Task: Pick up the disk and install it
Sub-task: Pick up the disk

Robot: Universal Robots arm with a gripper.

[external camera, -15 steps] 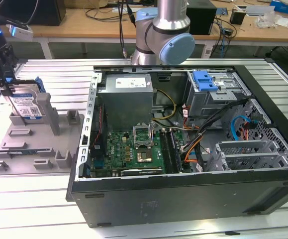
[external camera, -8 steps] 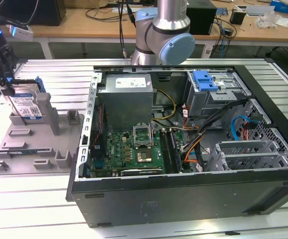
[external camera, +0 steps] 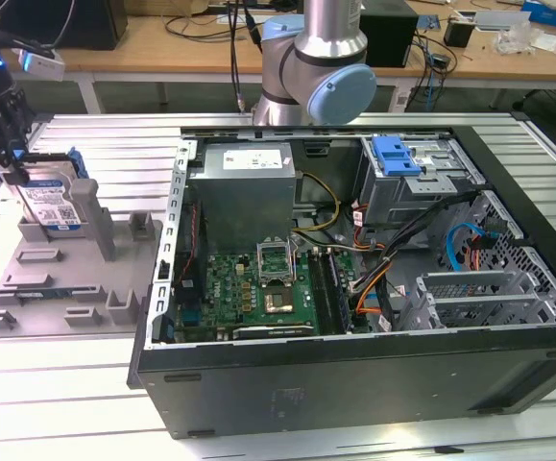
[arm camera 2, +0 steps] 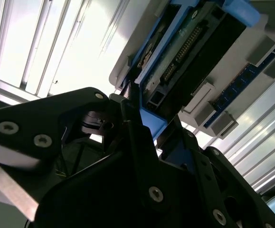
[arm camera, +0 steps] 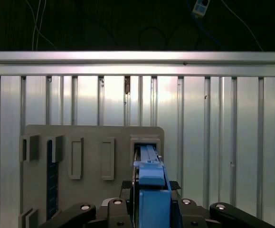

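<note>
Open computer case on a ribbed metal table, grey fixture tray beside it.

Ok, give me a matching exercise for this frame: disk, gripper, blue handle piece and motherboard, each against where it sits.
Things:
1. disk
2. gripper
3. blue handle piece
4. motherboard

Places:
A. green, lying flat inside the open case
B. on top of the silver cage
C. standing on edge in the grey fixture tray
D. at the disk's upper edge, at the exterior view's left

Pairs: 1-C, 2-D, 3-B, 4-A
</note>
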